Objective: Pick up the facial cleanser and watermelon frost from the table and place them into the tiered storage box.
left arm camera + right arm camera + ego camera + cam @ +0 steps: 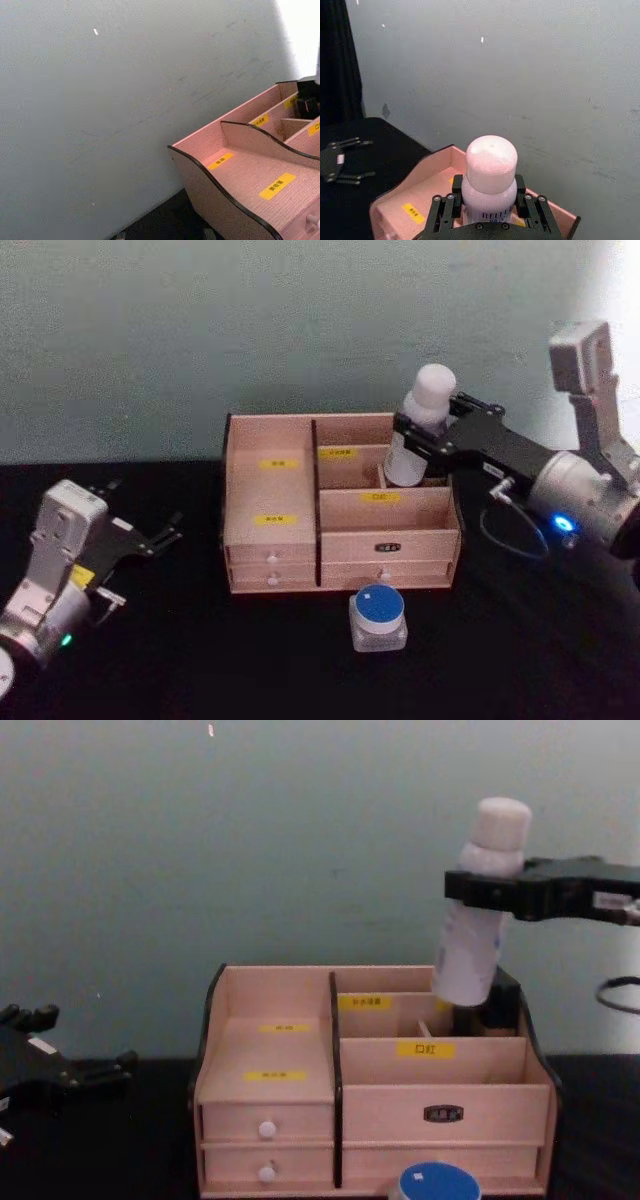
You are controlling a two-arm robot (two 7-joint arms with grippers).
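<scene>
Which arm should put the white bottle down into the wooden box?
Right. The right gripper grips the facial cleanser right over the back of the tiered storage box; the left gripper sits open, off to the side.

A plain grey-green wall [300, 330] rises behind a black worktop [180, 680]. Faint scuffs and thin scratches mark the wall, and bright light [622, 270] washes its upper right corner almost white.

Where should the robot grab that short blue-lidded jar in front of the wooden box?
Probably the watermelon frost jar is best pinched across its clear sides just under the lid, coming down from above: it stands upright and squat, and the tiered storage box sits close behind, crowding a level approach.
</scene>
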